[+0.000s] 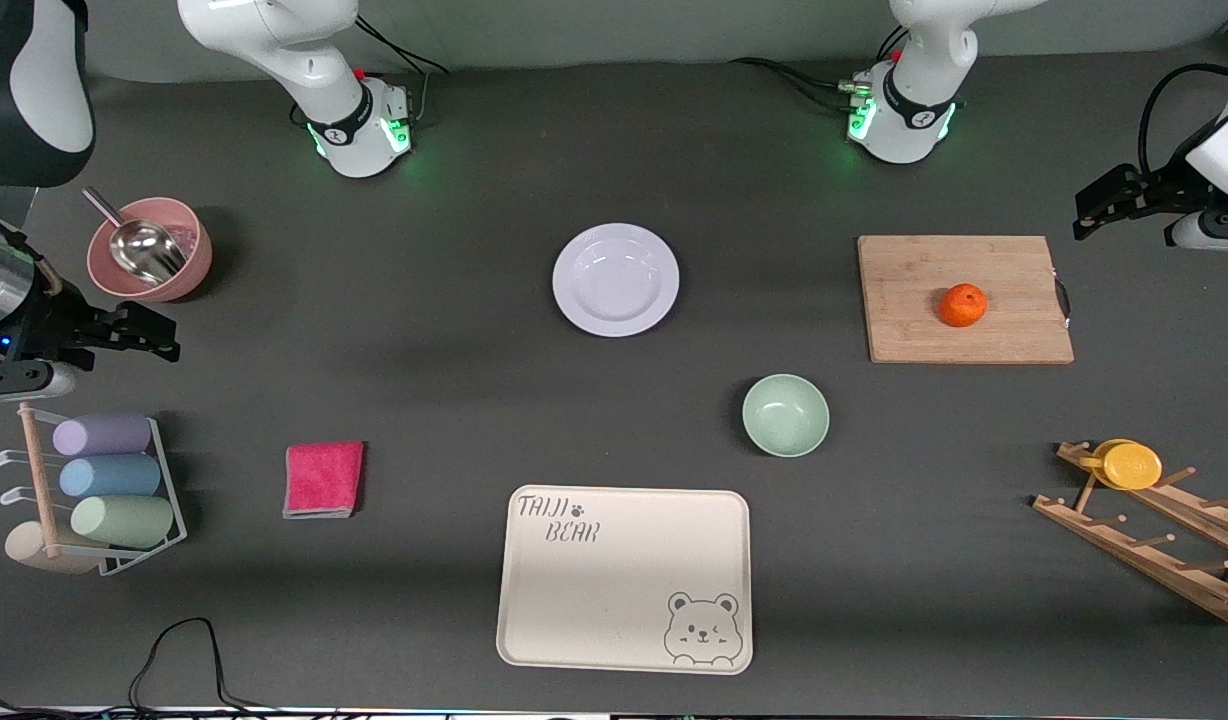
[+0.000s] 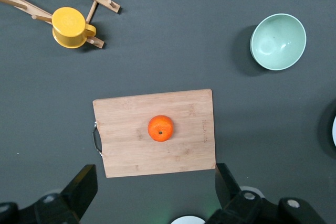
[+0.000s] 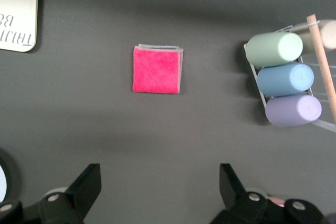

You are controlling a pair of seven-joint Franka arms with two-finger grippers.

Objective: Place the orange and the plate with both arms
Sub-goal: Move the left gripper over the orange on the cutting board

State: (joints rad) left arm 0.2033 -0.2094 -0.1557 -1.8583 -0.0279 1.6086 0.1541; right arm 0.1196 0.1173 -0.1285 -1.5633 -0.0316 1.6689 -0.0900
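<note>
Wooden board [image 1: 1014, 330] – round orange [image 1: 962, 305] | glossy plate [image 1: 615, 279] | grippers [image 2: 152, 192] [image 3: 157, 192] agape

The scene is lit evenly and fairly brightly from overhead. Soft, short shadows are cast on the dark grey table [image 1: 424, 400]; the mint-green bowl [image 1: 785, 414] is edged by a shadow on its side toward the right arm's end of the table. A pale sheen is seen in the well of the plate [image 1: 615, 279], farther from the front camera than the bowl. A green glow is thrown around the arm bases [image 1: 899, 125]. Both wrist views are sharp, the orange [image 2: 160, 128] crisp.
</note>
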